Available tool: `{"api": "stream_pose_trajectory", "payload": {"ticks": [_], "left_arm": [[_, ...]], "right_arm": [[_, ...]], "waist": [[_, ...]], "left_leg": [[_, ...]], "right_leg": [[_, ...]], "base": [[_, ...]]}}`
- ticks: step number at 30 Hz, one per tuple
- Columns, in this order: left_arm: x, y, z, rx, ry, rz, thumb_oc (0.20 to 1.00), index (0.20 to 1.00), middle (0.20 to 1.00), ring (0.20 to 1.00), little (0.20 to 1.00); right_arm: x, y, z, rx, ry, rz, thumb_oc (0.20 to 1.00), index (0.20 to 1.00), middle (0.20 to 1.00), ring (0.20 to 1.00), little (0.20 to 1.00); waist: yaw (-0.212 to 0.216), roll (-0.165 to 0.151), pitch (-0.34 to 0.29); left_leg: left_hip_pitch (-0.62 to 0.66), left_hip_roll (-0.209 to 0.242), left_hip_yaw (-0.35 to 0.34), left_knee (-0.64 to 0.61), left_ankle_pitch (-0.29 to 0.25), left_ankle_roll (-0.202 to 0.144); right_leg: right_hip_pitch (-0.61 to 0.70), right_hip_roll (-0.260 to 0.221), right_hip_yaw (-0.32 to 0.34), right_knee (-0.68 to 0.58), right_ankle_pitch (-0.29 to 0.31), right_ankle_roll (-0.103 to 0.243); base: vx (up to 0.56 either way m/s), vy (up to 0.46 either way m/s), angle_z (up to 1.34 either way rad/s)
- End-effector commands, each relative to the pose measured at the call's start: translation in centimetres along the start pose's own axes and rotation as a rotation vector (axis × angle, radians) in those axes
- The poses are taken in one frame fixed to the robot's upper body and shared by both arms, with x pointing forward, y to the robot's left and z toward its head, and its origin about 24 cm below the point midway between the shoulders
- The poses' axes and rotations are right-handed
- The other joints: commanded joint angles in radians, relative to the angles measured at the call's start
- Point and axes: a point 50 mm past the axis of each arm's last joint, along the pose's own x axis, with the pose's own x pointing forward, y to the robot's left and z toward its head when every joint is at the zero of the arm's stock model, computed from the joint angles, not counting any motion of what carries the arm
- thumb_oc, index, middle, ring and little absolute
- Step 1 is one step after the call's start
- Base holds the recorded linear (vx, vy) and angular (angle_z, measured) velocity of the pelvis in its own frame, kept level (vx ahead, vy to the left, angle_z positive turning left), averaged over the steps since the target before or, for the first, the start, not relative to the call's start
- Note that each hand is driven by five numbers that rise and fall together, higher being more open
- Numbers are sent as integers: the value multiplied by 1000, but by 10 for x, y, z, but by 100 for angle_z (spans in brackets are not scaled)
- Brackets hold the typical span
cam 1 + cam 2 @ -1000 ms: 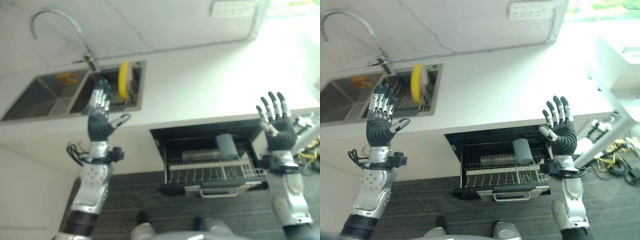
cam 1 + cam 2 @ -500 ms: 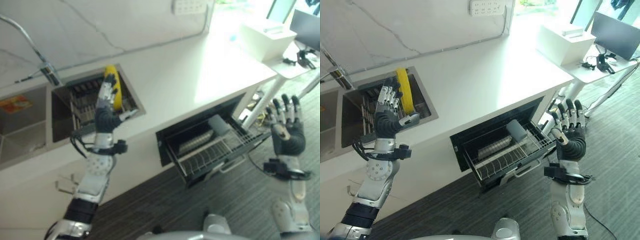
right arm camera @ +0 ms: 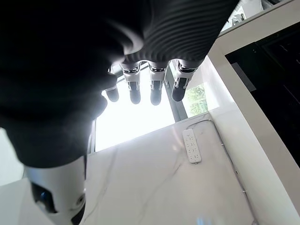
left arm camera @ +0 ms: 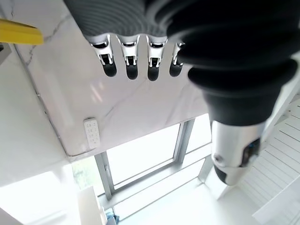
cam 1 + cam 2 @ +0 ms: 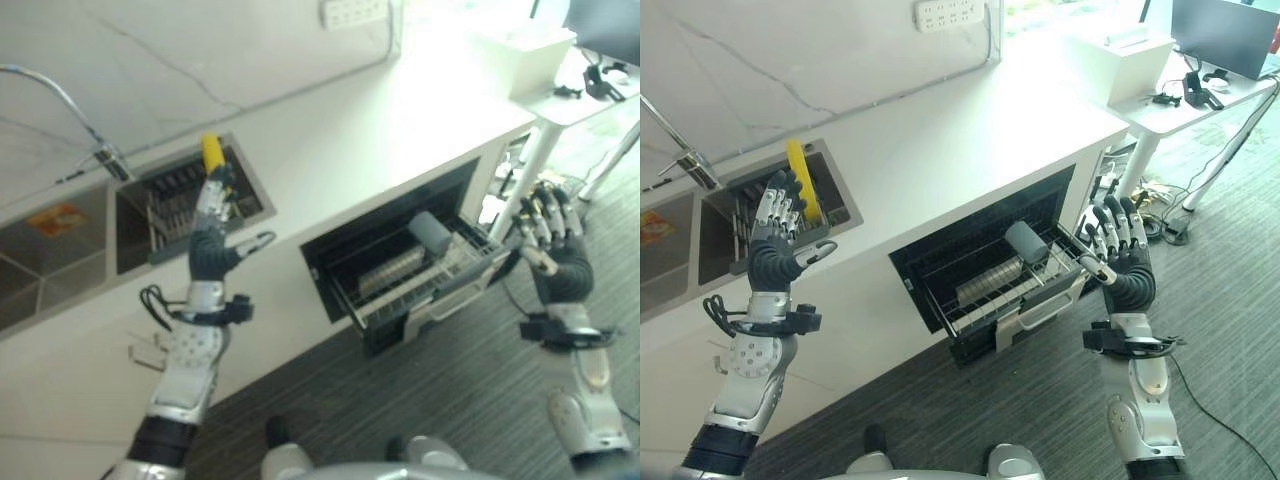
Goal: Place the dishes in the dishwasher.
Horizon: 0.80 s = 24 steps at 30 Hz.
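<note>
Below the white counter (image 5: 970,130), the dishwasher (image 5: 985,255) stood open with its wire rack (image 5: 1015,285) pulled out toward the floor, and a grey cup (image 5: 1026,243) lay on its side in the rack next to a row of pale, ridged dishes (image 5: 987,283). At the counter's left end, a yellow plate (image 5: 801,179) stood on edge in a drying rack set into the sink (image 5: 735,225), near the curved tap (image 5: 60,95). The left hand (image 5: 780,235) was raised in front of the sink, fingers straight and spread, thumb out to the side, holding nothing; it was just short of the yellow plate and not touching it. The right hand (image 5: 1118,262) was raised beside the pulled-out rack's right end, its fingers likewise straight and apart, empty. A white power strip (image 5: 949,12) sat on the marble wall behind the counter.
</note>
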Motion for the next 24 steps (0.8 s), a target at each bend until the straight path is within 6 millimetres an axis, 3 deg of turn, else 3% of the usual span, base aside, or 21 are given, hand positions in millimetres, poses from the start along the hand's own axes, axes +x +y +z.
{"api": "stream_pose_trajectory", "payload": {"ticks": [1, 7, 12, 16, 18, 21, 24], "left_arm": [[9, 0, 19, 27, -123, -56, 1000, 1000, 1000, 1000, 1000], [8, -3, 17, 20, -91, -80, 1000, 1000, 1000, 1000, 1000], [3, -7, 17, 21, -82, -154, 1000, 1000, 1000, 1000, 1000], [0, -34, 11, -19, -15, -506, 1000, 1000, 1000, 1000, 1000], [-14, -53, -8, -133, 173, -684, 1000, 1000, 1000, 1000, 1000], [-40, -65, -39, -114, 408, -805, 1000, 1000, 1000, 1000, 1000], [-100, -54, -94, -29, 781, -731, 1000, 1000, 1000, 1000, 1000]], "right_arm": [[9, 14, 19, 29, -149, 34, 1000, 1000, 1000, 1000, 1000], [9, 19, 15, 40, -134, 22, 1000, 1000, 1000, 1000, 1000], [9, 22, 13, 55, -128, 17, 1000, 1000, 1000, 1000, 1000], [10, 21, 13, 53, -128, 10, 1000, 1000, 1000, 1000, 1000], [11, 19, 13, 55, -127, 18, 1000, 1000, 1000, 1000, 1000], [13, 15, 14, 67, -120, 26, 1000, 1000, 1000, 1000, 1000], [17, 11, 16, 60, -109, 73, 1000, 1000, 1000, 1000, 1000]], "waist": [[24, -16, -37], [53, -21, -50], [75, -29, -50], [74, -36, -56], [63, -37, -54], [51, -40, -51], [47, -48, -42]], "left_leg": [[86, -92, 18, -38, 15, 26], [112, -158, 2, -62, -21, 66], [112, -163, 16, -69, -30, 80], [107, -133, 53, -84, -11, 71], [98, -108, 73, -85, 4, 60], [86, -93, 90, -74, 10, 54], [78, -95, 84, -55, -1, 54]], "right_leg": [[53, -118, -1, 7, -24, 128], [40, -199, -7, -10, 39, 190], [46, -230, -24, -28, 67, 205], [62, -227, -45, -67, 69, 213], [75, -212, -50, -85, 58, 215], [86, -201, -52, -90, 49, 208], [97, -198, -44, -89, 36, 199]], "base": [[150, 252, 22], [104, 104, 2], [36, -2, -14], [26, -49, -11], [23, -77, -16], [12, -47, -5], [61, 17, -3]]}}
